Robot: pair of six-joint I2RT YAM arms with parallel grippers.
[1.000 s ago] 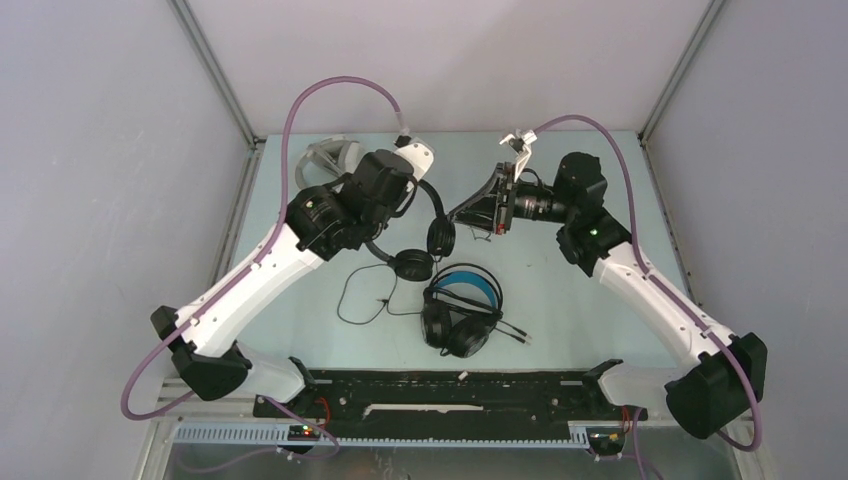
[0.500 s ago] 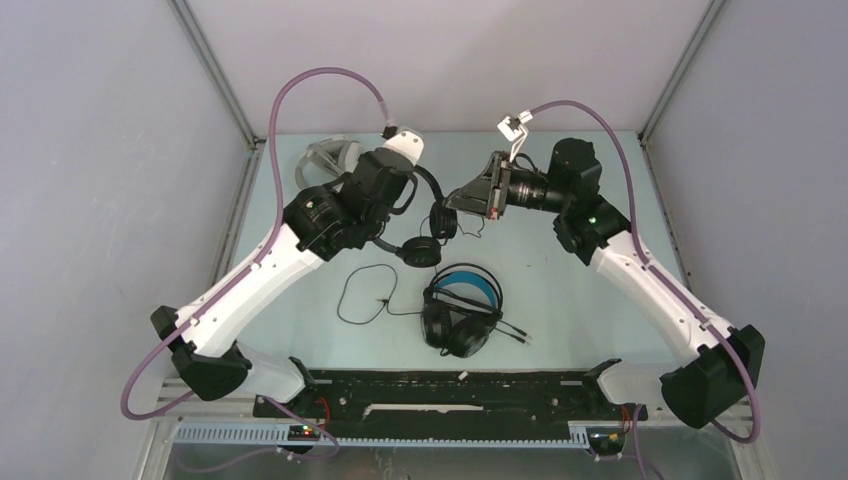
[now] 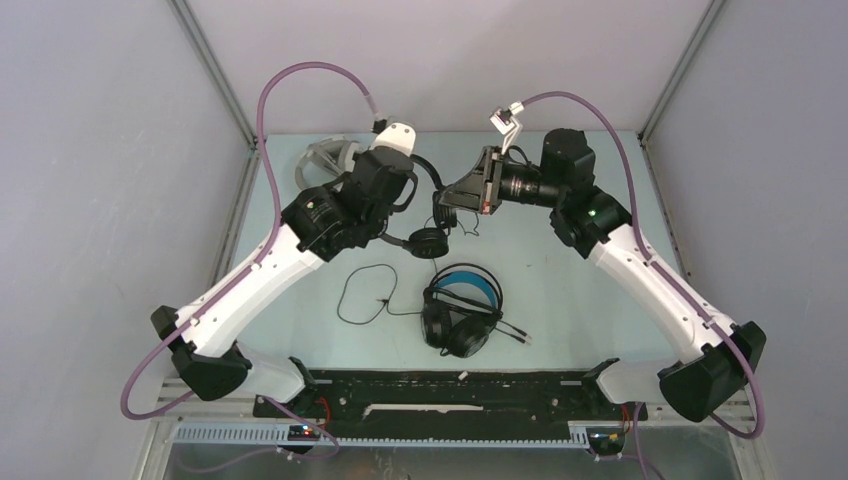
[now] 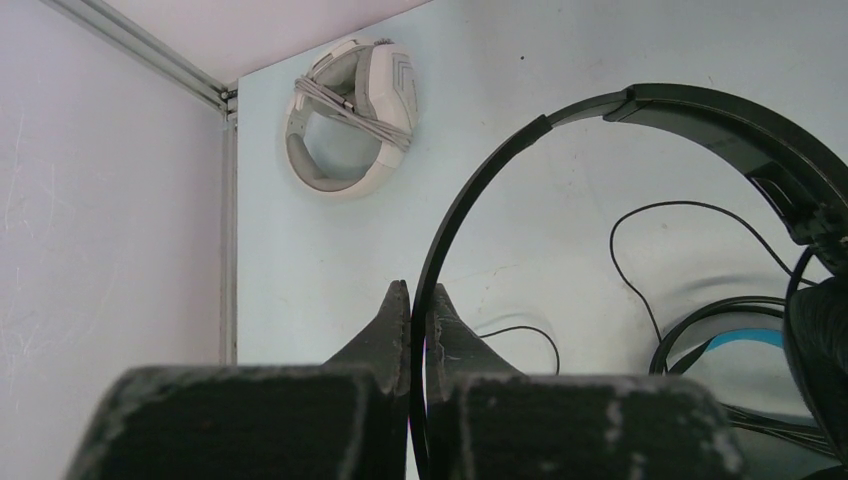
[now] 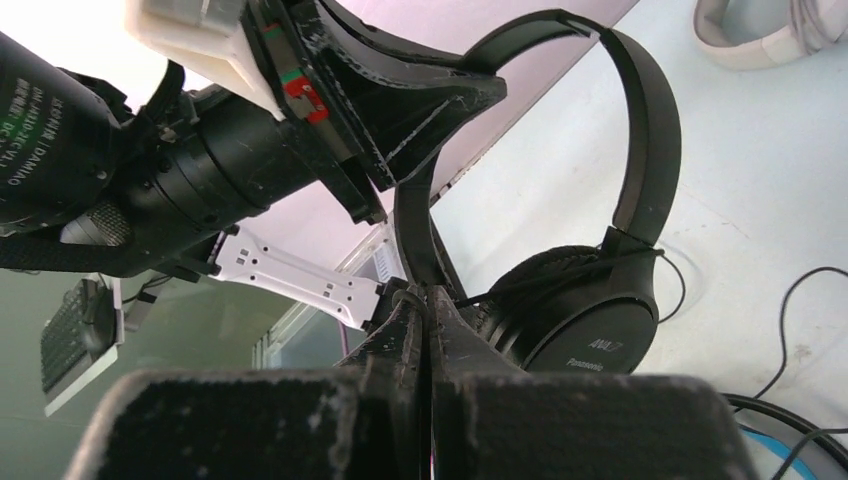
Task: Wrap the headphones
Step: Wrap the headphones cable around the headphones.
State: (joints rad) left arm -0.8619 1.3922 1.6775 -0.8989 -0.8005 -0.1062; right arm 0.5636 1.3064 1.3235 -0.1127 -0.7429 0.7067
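The small thin black headphones (image 3: 428, 242) hang between both grippers above the table's middle. My left gripper (image 4: 417, 300) is shut on their thin headband (image 4: 560, 115); in the top view it (image 3: 408, 200) is mostly hidden under its wrist. My right gripper (image 5: 425, 300) is shut on their thin cord beside an earcup (image 5: 580, 310); it also shows in the top view (image 3: 447, 202). The rest of the cord (image 3: 360, 295) trails on the table. The bulky black pair with blue lining (image 3: 460, 310) lies near the front. The white-grey pair (image 4: 350, 115), with its cord wound round it, lies at the far left corner (image 3: 330, 160).
Grey enclosure walls with metal corner posts (image 3: 215, 80) close in the table on three sides. A black rail (image 3: 450, 400) runs along the near edge between the arm bases. Purple cables (image 3: 300, 75) arch above both arms.
Both grippers have moved toward the far side and slightly left, carrying the small black headphones with them. The lower earcup has shifted right and farther back. The other two pairs have not moved.
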